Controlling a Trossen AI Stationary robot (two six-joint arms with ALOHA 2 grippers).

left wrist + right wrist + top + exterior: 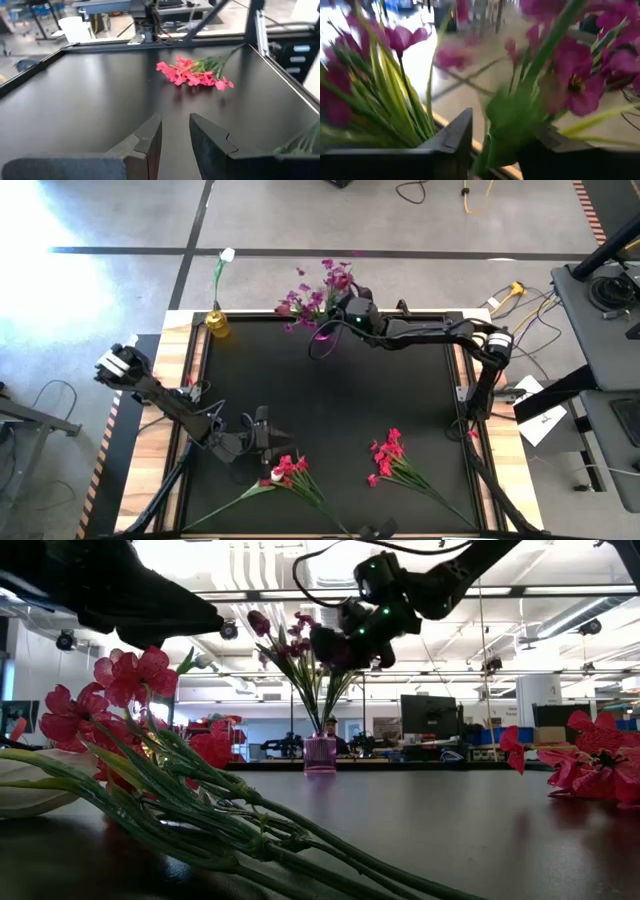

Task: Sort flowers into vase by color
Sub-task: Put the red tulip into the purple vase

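Purple-magenta sprays (318, 292) stand in a small pink vase (320, 753) at the table's far edge. My right gripper (340, 308) is among their blooms, above the vase (345, 645), open around one green stem (512, 125). My left gripper (272, 430) is open and empty, low over the table, beside a red-pink spray (290, 470) lying near the front edge. A second red-pink spray (388, 455) lies flat at the front right and also shows in the left wrist view (192, 74). A white bloom (227, 255) stands in a yellow vase (217, 325) at the far left. My right gripper has a purple spray's green stem (510, 132) loose between its two fingers, just below the blooms. The fingers come roughly level from the table's right side and lie across the stem. The spray stands upright among the others above the pink vase; its lower end is hidden.
The black table top (330, 395) is bare in the middle between the vases and the lying sprays. A raised wooden rim (190, 355) runs around it. Cables and a stand (600, 290) lie beyond the right edge.
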